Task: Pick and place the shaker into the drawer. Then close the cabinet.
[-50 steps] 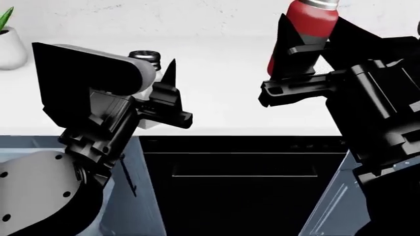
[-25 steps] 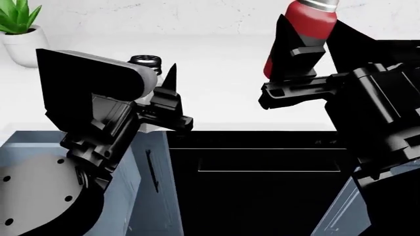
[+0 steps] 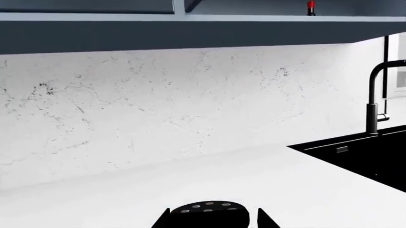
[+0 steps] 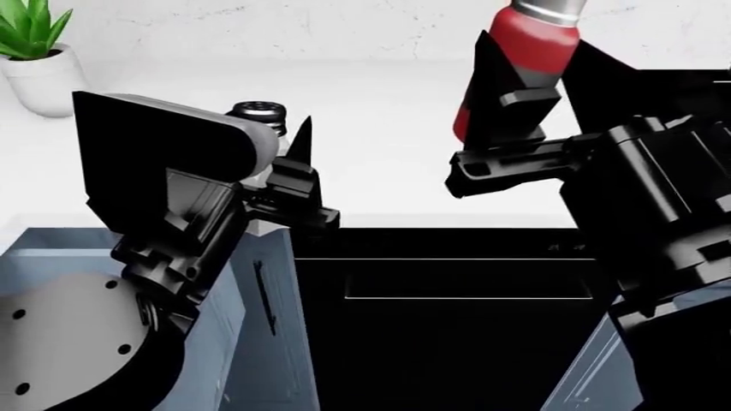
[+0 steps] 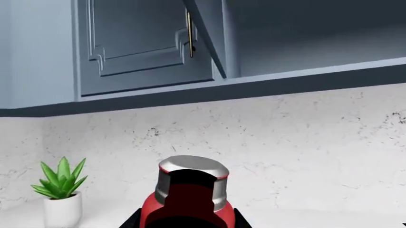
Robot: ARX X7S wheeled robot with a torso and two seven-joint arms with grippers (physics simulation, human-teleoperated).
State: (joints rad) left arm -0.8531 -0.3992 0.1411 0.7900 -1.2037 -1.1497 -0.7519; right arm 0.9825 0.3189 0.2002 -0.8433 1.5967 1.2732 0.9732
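Note:
The red shaker point(image 4: 528, 51) with its silver collar is held high over the white counter point(image 4: 389, 145), and my right gripper point(image 4: 537, 73) is shut on its body. In the right wrist view the shaker point(image 5: 190, 187) stands between the two fingers. My left gripper point(image 4: 281, 130) is shut on a white bottle whose dark ribbed cap point(image 4: 253, 111) shows above the arm. That perforated cap point(image 3: 206, 209) sits between the left fingers. A pale blue-grey box edge point(image 4: 46, 241) at lower left may be the drawer. My left arm hides most of it.
A black oven front point(image 4: 446, 325) fills the lower middle, with blue-grey cabinet fronts point(image 4: 269, 342) beside it. An upper cabinet door point(image 5: 206, 38) hangs open. A potted plant point(image 4: 40, 60) stands at the back left. A black sink point(image 3: 362, 156) and tap point(image 3: 374, 99) lie further along the counter.
The head view swung, so plant and oven slid right. Both grippers sank slightly and kept their hold on the shaker and the white bottle.

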